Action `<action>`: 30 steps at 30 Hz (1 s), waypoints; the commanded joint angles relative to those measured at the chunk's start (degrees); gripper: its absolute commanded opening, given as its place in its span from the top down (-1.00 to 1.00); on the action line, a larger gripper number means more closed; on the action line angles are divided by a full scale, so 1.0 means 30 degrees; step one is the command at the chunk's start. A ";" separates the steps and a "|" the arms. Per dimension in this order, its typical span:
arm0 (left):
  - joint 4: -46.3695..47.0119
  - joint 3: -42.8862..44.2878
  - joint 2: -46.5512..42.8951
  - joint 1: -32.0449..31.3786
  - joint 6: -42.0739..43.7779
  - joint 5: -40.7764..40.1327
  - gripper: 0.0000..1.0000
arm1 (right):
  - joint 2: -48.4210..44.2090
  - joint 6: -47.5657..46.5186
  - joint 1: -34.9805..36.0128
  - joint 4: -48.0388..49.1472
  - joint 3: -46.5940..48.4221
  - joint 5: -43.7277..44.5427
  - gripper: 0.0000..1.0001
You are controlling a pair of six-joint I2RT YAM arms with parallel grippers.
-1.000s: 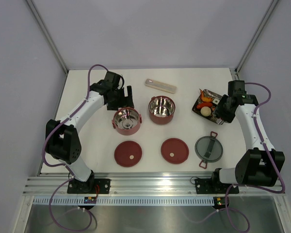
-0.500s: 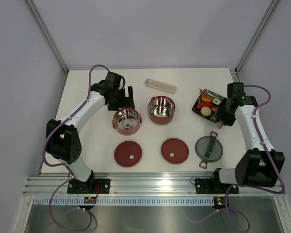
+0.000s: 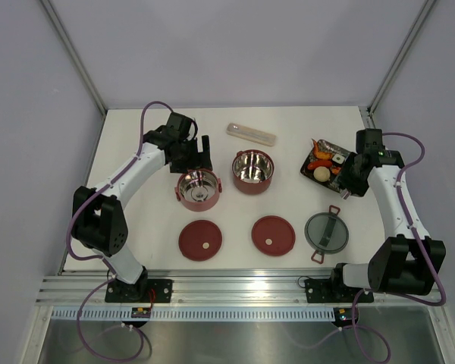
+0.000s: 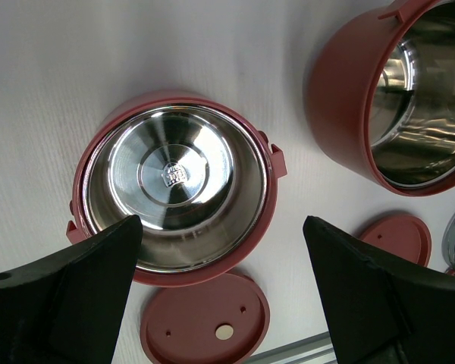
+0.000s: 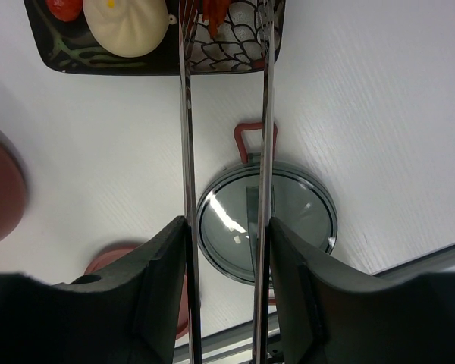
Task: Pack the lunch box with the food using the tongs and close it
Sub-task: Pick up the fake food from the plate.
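Two maroon lunch box bowls stand mid-table, one at the left [image 3: 199, 189] and a taller one at the right [image 3: 253, 171], both with bare steel insides. My left gripper [image 3: 191, 155] hangs open just behind the left bowl [image 4: 174, 186], its jaws [image 4: 221, 227] wide apart and holding nothing. My right gripper [image 3: 347, 176] is shut on the silver tongs [image 5: 186, 152], one arm against each finger [image 5: 226, 224]. The tong tips reach into the black tray [image 5: 246, 61] beside an orange-red piece of food [image 5: 212, 15]. A white bun [image 5: 129, 26] lies left of them.
Two flat maroon disc lids [image 3: 200, 240] [image 3: 273, 234] lie near the front. The grey top lid with red latches [image 3: 326, 232] sits at the front right, in front of my right gripper. A pale beige cutlery case [image 3: 251, 134] lies at the back.
My right gripper has edged slightly along the tray's near corner with the tongs in it. The left arm has hardly moved.
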 commanded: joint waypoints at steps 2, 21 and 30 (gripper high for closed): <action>0.0674 0.0616 0.0070 -0.0072 0.0201 0.0219 -0.82 | -0.0126 -0.0078 -0.0049 0.0900 0.0328 -0.0203 -0.05; 0.0558 0.0938 0.0392 -0.0131 0.0260 0.0394 -0.82 | 0.0696 -0.0225 -0.0049 0.1605 -0.0580 -0.0087 0.26; 0.0499 0.1055 0.0480 -0.0160 0.0318 0.0395 -0.82 | 0.0109 -0.0371 -0.0049 0.0696 0.0356 -0.0087 0.75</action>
